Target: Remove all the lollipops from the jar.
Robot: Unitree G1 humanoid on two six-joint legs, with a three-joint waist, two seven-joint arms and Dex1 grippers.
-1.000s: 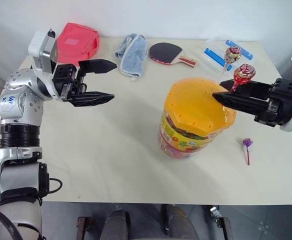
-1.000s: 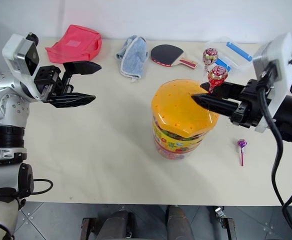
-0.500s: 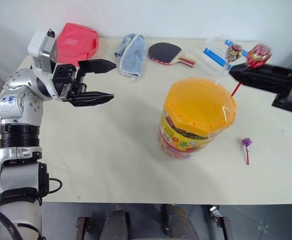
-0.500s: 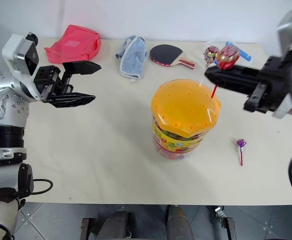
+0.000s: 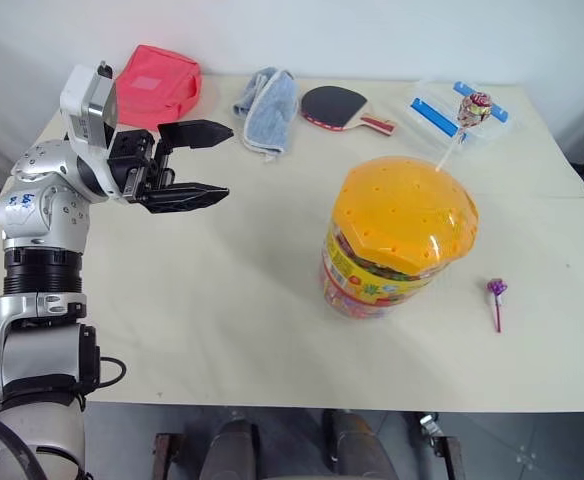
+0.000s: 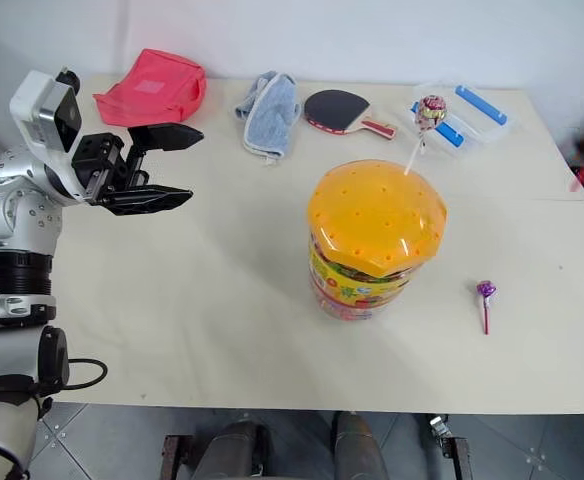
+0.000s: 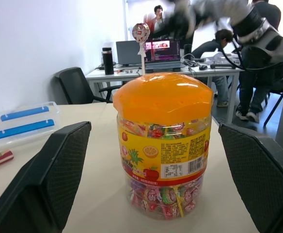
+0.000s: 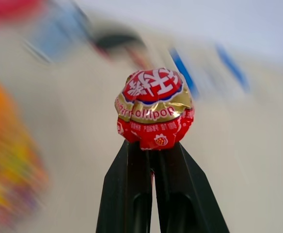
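In your head views, the red lollipop was gone from the jar [image 5: 400,235]; one lollipop [image 5: 474,105] stayed planted in the lid, the purple one [image 5: 496,291] lay on the table [image 5: 222,300]. The left gripper [image 5: 202,162] hung open, unmoved.

Its wrist view framed the jar between spread fingers.

The right wrist view showed the right gripper [image 8: 153,160] pinching the red lollipop [image 8: 154,109], carried away since earlier.

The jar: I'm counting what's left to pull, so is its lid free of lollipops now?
No. One white-stick lollipop stands in the jar's orange lid, at its far edge.
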